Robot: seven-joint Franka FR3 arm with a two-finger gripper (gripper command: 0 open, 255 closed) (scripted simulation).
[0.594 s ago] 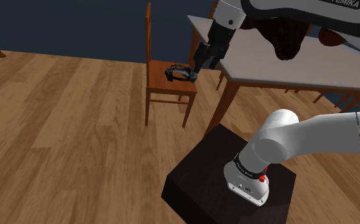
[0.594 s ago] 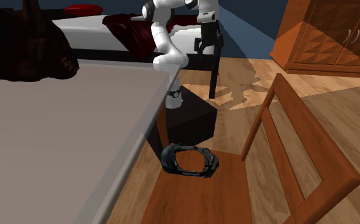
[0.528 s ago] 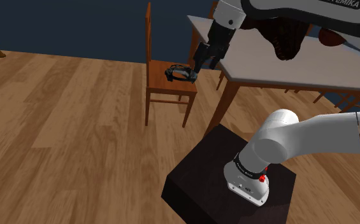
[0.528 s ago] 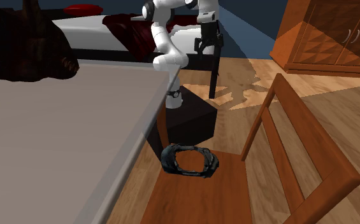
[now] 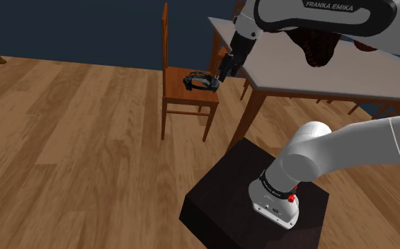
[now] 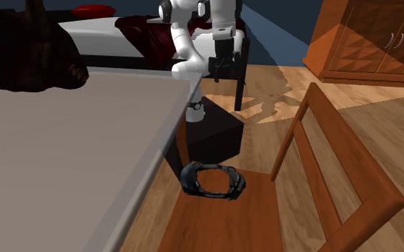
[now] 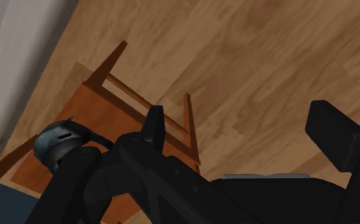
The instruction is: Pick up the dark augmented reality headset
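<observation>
Two black fingers [image 7: 154, 124] of the all-black hand [image 7: 242, 127] stand well apart, and we see nothing gripped between them. The dark, loop-shaped augmented reality headset [image 5: 200, 81] lies on the brown wooden chair [image 5: 187, 100], near the seat's front edge, the edge away from the backrest and beside the grey surface [image 5: 290, 78]. In the shoulder view the hand hangs above that edge, on the surface's side. In the wrist view the headset sits outside the fingers, beyond one of them. We judge its long axis runs from backrest to front edge, so the hand must shift over the seat, then descend.
</observation>
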